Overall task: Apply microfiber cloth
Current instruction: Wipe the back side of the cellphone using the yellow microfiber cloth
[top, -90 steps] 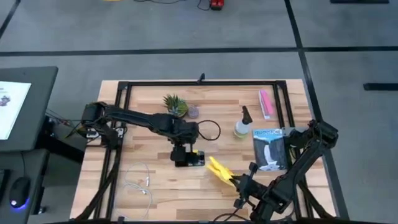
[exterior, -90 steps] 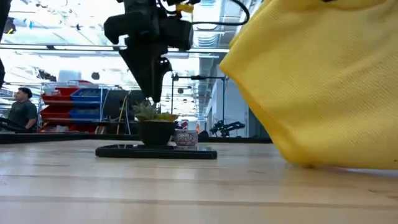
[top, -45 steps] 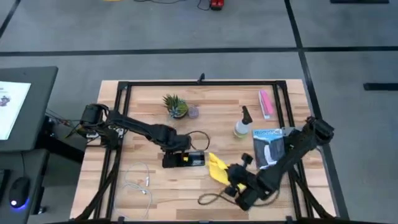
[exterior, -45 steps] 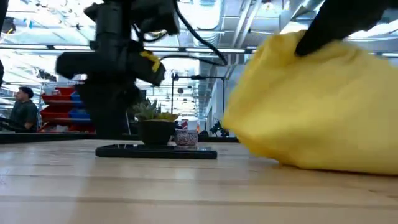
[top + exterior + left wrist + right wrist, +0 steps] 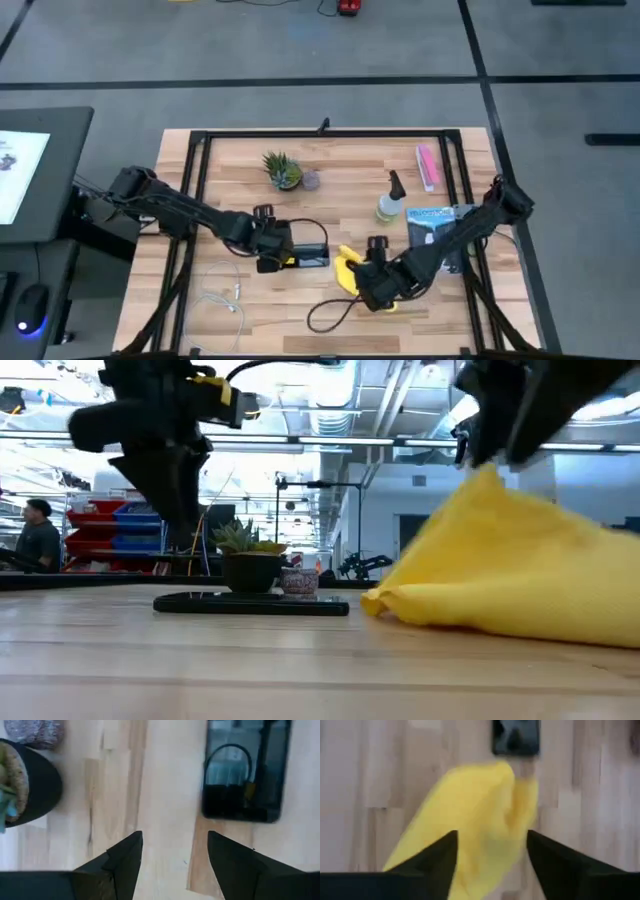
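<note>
Reaching in from the left side, the left hand point(image 5: 268, 256) is hovering just beside the black smartphone point(image 5: 310, 257), its fingers point(image 5: 125, 860) spread apart and holding nothing, with bare wood showing between them in its wrist view. White cable point(image 5: 222, 290) is lying on the tabletop point(image 5: 250, 160) nearer the front edge. Small potted plant point(image 5: 281, 169) is sitting toward the back. Moving right, the microfiber cloth point(image 5: 349, 272) is sitting in a crumpled heap on the wood just right of the phone, one edge resting on the tabletop in the low view. The right hand point(image 5: 375, 290) is right above the cloth, fingers spread open over a raised fold. A spray bottle point(image 5: 388, 203) and a pink packet point(image 5: 427, 166) are farther right.
</note>
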Controlling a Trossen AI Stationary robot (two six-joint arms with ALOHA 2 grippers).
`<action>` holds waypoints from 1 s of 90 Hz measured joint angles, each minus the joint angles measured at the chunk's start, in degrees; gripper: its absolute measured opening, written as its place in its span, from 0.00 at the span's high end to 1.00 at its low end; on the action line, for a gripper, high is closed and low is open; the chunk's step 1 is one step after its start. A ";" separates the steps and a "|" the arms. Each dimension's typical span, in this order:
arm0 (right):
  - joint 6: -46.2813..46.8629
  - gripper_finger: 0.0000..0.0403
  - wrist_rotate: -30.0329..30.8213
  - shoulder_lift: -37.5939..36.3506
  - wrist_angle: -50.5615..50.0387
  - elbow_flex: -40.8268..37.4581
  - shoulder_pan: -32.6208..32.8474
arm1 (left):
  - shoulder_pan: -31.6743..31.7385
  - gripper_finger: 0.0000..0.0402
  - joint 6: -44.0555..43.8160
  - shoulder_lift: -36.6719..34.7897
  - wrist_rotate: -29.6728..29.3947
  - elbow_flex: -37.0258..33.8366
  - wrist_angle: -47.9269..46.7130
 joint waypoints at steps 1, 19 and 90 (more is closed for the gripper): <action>-0.96 0.36 -0.14 -0.01 0.76 0.04 -0.15 | 0.03 0.50 -0.10 0.01 -0.04 -0.10 0.21; -12.50 0.23 -3.13 1.57 15.04 -1.38 -6.06 | -0.99 0.50 -4.31 -1.57 -0.36 -6.28 3.87; -2.50 0.21 -36.18 18.76 32.64 -2.22 -31.48 | -11.14 0.50 -1.46 4.40 -1.25 -19.03 37.11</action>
